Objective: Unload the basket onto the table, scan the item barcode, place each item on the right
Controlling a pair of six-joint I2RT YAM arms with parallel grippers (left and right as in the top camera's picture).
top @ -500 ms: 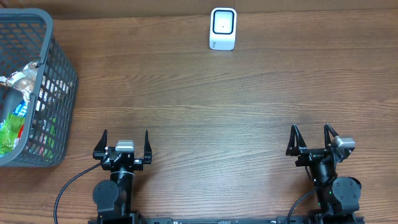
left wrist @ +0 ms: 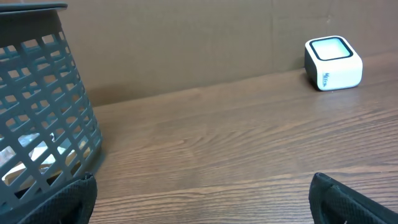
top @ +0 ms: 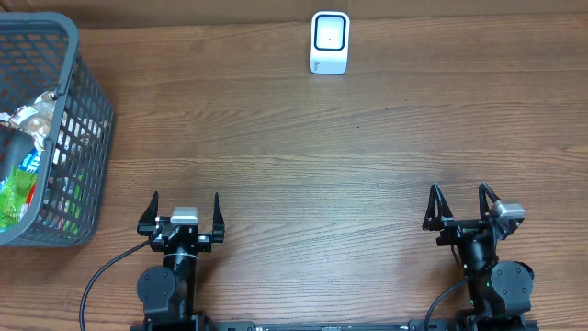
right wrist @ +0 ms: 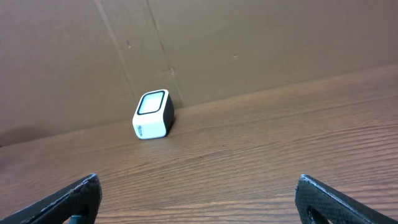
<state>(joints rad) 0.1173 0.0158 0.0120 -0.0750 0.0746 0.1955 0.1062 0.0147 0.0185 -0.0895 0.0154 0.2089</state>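
— How do the pincers stand?

— The left gripper (top: pixel 186 202) sits at the near edge of the brown wooden table (top: pixel 294 156), its jaws spread wide with nothing between them. The right gripper (top: pixel 457 195) is the same on the other side: released, empty, fingers apart.

— And the goods to be scanned?

— In the dark grey plastic mesh basket (top: pixel 92 129) at the far left. A crinkled silver wrapper (top: pixel 32 110) and a green packet (top: pixel 14 198) lie inside among others; I cannot tell which is the item.

— The scanner?

— The small white box scanner with a pale window (top: pixel 330 41) stands at the far edge, middle of the table, just before the brown cardboard wall (left wrist: pixel 186 43), well apart from the basket and both arms.
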